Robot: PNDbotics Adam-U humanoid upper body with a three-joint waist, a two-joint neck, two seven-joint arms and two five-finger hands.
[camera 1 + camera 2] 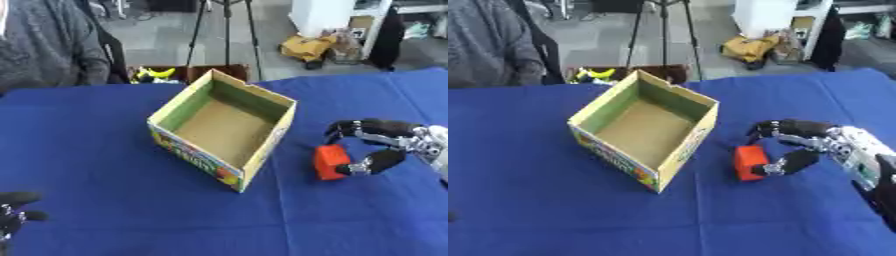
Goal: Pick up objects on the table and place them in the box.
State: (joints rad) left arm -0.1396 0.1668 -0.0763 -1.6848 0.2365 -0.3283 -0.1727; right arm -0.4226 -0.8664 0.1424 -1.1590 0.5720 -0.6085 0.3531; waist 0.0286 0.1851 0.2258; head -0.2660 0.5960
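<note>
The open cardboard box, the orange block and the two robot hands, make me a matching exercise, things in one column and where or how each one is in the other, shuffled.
Things:
1. open cardboard box
2. orange block
3. right hand
4. left hand

States:
A. in the lower left corner, holding nothing
B. fingers spread round the block
C. on the blue cloth, right of the box
D. mid-table, nothing inside

Pairs: 1-D, 2-C, 3-B, 4-A
</note>
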